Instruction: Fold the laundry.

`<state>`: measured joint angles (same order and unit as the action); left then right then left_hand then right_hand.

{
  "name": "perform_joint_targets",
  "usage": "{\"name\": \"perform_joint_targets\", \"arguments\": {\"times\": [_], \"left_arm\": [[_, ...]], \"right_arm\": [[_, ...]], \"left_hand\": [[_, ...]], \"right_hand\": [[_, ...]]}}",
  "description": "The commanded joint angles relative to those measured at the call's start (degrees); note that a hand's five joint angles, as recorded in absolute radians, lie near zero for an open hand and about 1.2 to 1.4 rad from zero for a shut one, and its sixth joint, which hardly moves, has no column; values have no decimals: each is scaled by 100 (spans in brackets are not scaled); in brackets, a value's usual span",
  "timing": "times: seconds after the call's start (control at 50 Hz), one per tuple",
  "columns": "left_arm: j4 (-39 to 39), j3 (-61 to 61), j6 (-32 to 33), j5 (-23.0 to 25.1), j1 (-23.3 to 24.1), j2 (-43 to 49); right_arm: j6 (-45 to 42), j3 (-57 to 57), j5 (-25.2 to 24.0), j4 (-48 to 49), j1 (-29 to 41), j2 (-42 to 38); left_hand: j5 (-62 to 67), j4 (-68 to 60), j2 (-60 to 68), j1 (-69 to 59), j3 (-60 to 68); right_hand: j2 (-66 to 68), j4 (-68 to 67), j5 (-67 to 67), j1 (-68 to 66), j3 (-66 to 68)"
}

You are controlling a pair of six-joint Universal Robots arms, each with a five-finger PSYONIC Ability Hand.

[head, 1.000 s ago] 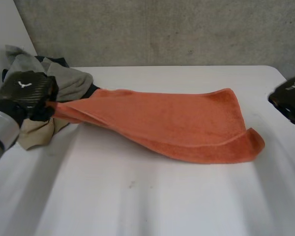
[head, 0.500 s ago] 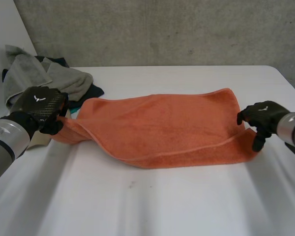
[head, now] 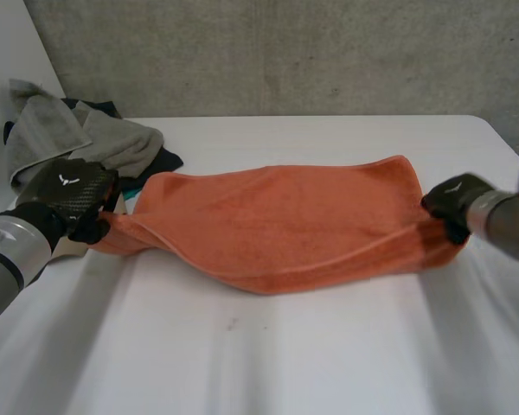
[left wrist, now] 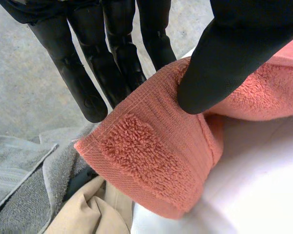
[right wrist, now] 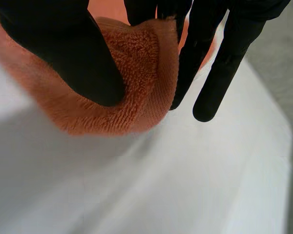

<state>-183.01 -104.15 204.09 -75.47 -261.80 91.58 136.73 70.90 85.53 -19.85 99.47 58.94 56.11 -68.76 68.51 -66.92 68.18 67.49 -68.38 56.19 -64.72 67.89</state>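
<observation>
A: Where's the orange towel (head: 277, 226) right now?

B: In the middle of the desk (head: 268, 354), stretched from 9 o'clock to 3 o'clock, doubled loosely with a hem running along its near side. The left hand (head: 67, 192) is clamped on the 9 o'clock end, pinching the flat woven hem at the corner. The right hand (head: 451, 197) is closed on the 3 o'clock end, with a bunch of terry nipped under its thumb and the outer fingers left straight beside the cloth.

A: How do you reckon it will handle?

B: Soft and limp, I'd say, and light. The looped pile looks grippy, so it shouldn't slip, but it sags wherever it isn't held. The corners and hems are the places to hold, since the hem band is flatter and firmer than the pile.

A: Anything in the way?

B: The pile of clothes (head: 86, 138) at 10 o'clock, grey and tan pieces, sits just beside the left hand and could snag.

A: What's changed?

B: Half a second ago the right hand stood at the towel's end with its fingers apart, holding nothing; now it has the cloth. A second ago it was off at the desk's 3 o'clock edge, and the near corner there curled upward
</observation>
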Motion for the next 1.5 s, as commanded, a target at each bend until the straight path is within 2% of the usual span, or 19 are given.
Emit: {"name": "perform_joint_targets", "arguments": {"times": [0.02, 0.1, 0.18, 0.24, 0.3, 0.4, 0.5, 0.6, 0.7, 0.78, 0.8, 0.86, 0.88, 0.94, 1.04, 1.18, 1.28, 1.4, 1.5], "left_arm": [[774, -158, 543, -3, -29, -298], [1652, -404, 1289, -3, -38, -518], [2654, -772, 2097, -12, -20, -659], [2770, -879, 2328, 23, 6, -650], [2481, -791, 2398, 24, 15, -501], [1498, -317, 2381, -12, 164, 219], [575, 656, 2267, -99, 647, 1403], [90, 1756, 2258, -398, 1025, 2451], [-437, 3170, 2249, -723, 1149, 3339], [-1419, 4357, 2197, -838, 1158, 3586], [-2075, 4699, 2074, -855, 1158, 3586], [-3202, 4921, 1706, -908, 1149, 3525], [-3833, 4974, 1356, -943, 1123, 3420], [-4374, 4984, 906, -1005, 1061, 3183], [-3727, 5010, 579, -996, 885, 3129], [-3294, 4589, 597, -961, 841, 3349], [-3215, 3721, 640, -777, 911, 3472], [-3118, 2621, 737, -372, 955, 3507], [-2548, 1558, 1167, -319, 1061, 3236]], "right_arm": [[-1410, 1109, -537, -1090, -1007, 1489], [-2413, 1786, -634, -1784, -1711, 1997], [-2651, 2234, -906, -1830, -2010, 2464], [-2652, 2341, -1214, -1759, -2046, 2465], [-2512, 2279, -1503, -1506, -2046, 2386], [-1783, 1858, -1505, -732, -1967, 1692], [-1000, 1217, -1382, -257, -1809, 1112], [-605, 471, -1048, 199, -1546, 472], [-245, -417, -688, 841, -1291, 39], [545, -1560, -380, 1763, -1018, -84], [756, -1744, -345, 2009, -983, -75], [1547, -2255, -204, 2958, -930, -14], [1715, -2291, -195, 3169, -930, 12], [2199, -2327, -177, 3698, -956, 214], [2288, -2213, -256, 3480, -921, 303], [2200, -1958, -511, 2899, -877, -40], [1937, -1668, -704, 2566, -745, -312], [1111, -1202, -740, 1670, -604, -734], [645, -517, -784, 1142, -657, -673]], "left_hand": [[1389, -1124, 1149, -1308, 1182], [1389, -1124, 1149, -1308, 1182], [1389, -1124, 1149, -1308, 1182], [1389, -1124, 1149, -1308, 1182], [1389, -1124, 1149, -1308, 1182], [1389, -1124, 1149, -1308, 1182], [1389, -1124, 1149, -1308, 1182], [1389, -1124, 1149, -1308, 1182], [1389, -1124, 1149, -1308, 1182], [1389, -1124, 1149, -1308, 1182], [1389, -1124, 1149, -1308, 1182], [1389, -1124, 1149, -1308, 1182], [1389, -1124, 1149, -1308, 1182], [1389, -1124, 1149, -1308, 1182], [1389, -1124, 1149, -1308, 1182], [1389, -1124, 1149, -1308, 1182], [1389, -1124, 1149, -1308, 1182], [1389, -1124, 1149, -1308, 1182], [1389, -1124, 1149, -1308, 1182]], "right_hand": [[1251, -1162, 1381, -1528, 1211], [1251, -1162, 1381, -1528, 1211], [1251, -1162, 1381, -1528, 1211], [1251, -1162, 1381, -1528, 1211], [1251, -1162, 1381, -1528, 1211], [1251, -1162, 1381, -1528, 1211], [1251, -1162, 1381, -1528, 1211], [1251, -1162, 1381, -1528, 1211], [1251, -1162, 1381, -1528, 1211], [1251, -1162, 1381, -1528, 1211], [1251, -1162, 1381, -1528, 1211], [1251, -1162, 1381, -1528, 1211], [1251, -1162, 1381, -1528, 1211], [1251, -1162, 1381, -1528, 1211], [1251, -1162, 1381, -1528, 1211], [1251, -1162, 1381, -1528, 1211], [1251, -1162, 1381, -1528, 1211], [1251, -1162, 1381, -1528, 1211], [1251, -1162, 1381, -1528, 1211]]}}
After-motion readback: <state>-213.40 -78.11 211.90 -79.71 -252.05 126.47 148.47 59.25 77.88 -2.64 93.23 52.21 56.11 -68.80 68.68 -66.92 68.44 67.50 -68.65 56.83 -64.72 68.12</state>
